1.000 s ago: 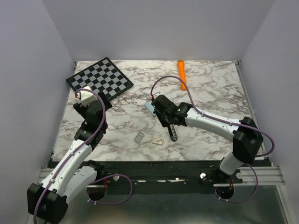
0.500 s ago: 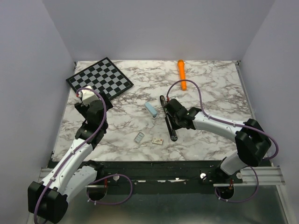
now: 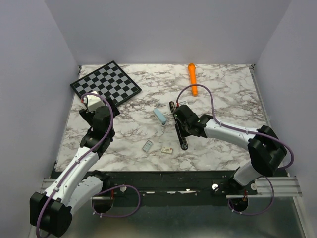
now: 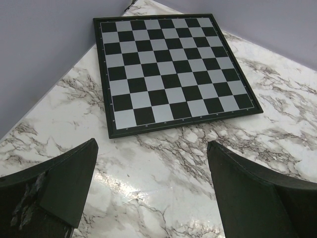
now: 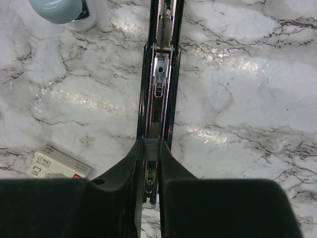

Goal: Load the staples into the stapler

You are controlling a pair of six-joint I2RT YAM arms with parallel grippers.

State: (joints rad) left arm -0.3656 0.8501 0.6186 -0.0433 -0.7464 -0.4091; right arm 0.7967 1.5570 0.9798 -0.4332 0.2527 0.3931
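The black stapler lies opened flat mid-table, and its metal channel runs up the right wrist view. My right gripper sits directly over it. In the right wrist view the gripper is shut on the staples, a small grey ribbed block held over the channel between the stapler's rails. I cannot tell whether the block touches the channel. My left gripper is open and empty at the table's left. Its fingers hang over bare marble just short of the chessboard.
A chessboard lies at the back left, also seen in the left wrist view. An orange marker lies at the back. A pale blue stapler lies left of the black one. A small grey rectangle and a white piece lie near the front.
My right gripper has moved right and down from beside the pale blue stapler onto the black one, then held still. The left arm has not moved.
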